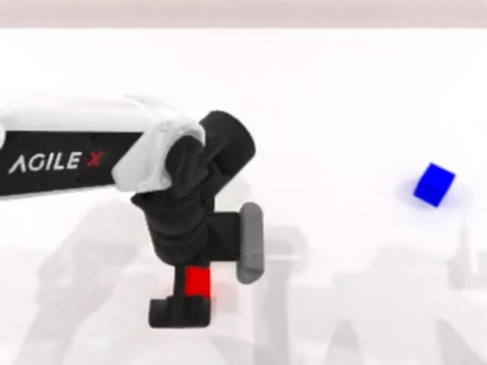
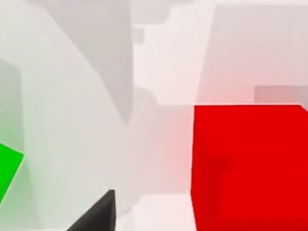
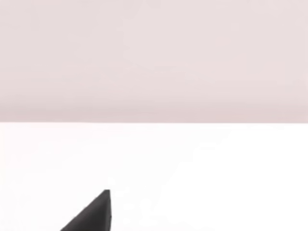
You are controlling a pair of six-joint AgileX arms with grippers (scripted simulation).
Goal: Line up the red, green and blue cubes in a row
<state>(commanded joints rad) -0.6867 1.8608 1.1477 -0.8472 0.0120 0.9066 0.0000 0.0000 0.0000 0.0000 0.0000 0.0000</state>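
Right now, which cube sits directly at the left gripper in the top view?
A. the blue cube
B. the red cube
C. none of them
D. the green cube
B: in the top view the red cube lies right at the left gripper, and it fills much of the left wrist view, while the blue cube sits far off at the table's right.

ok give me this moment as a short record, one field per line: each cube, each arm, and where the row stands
red cube: near the table's front, left of centre, between the left tool's fingers
green cube: seen only at the left wrist view's edge, hidden from above
blue cube: alone on the right side, untouched
left arm: reaching in from the left, over the red cube
right arm: out of the top view
row: not yet formed
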